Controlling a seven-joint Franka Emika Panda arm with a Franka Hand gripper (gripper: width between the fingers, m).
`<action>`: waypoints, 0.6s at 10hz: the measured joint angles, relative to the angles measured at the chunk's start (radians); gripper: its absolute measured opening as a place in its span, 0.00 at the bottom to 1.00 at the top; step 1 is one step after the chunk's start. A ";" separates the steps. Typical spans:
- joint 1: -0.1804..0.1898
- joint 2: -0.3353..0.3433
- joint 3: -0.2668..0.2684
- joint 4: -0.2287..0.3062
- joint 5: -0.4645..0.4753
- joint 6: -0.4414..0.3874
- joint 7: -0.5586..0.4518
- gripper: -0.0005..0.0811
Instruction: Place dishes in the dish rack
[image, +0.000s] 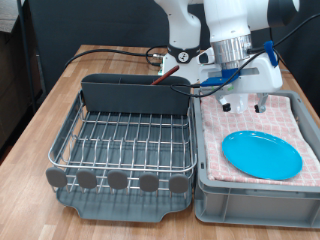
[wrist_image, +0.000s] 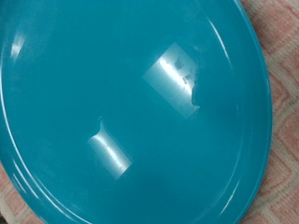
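The light-blue plate (image: 262, 155) lies flat on the pink checked cloth (image: 300, 122) in the light grey bin (image: 255, 200) at the exterior view's right. My gripper (image: 241, 103) hangs just above the bin's far side, slightly above and behind the plate, with its fingers apart and nothing between them. In the wrist view the plate (wrist_image: 140, 112) fills nearly the whole picture and no fingers show. The dark grey dish rack (image: 62, 140) stands at the exterior view's left with its wire grid bare. The cup and the spoon are not in view.
The rack's tall utensil compartment (image: 135, 97) runs along its far edge, close to the gripper's left in the exterior view. Black cables (image: 110, 50) lie on the wooden table (image: 55, 95) behind the rack, and a red-handled object stands in the utensil compartment.
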 joint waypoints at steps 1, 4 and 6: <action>-0.001 0.022 0.006 0.011 0.047 0.014 -0.042 0.99; -0.013 0.083 0.029 0.046 0.175 0.033 -0.169 0.99; -0.021 0.112 0.040 0.068 0.251 0.037 -0.244 0.99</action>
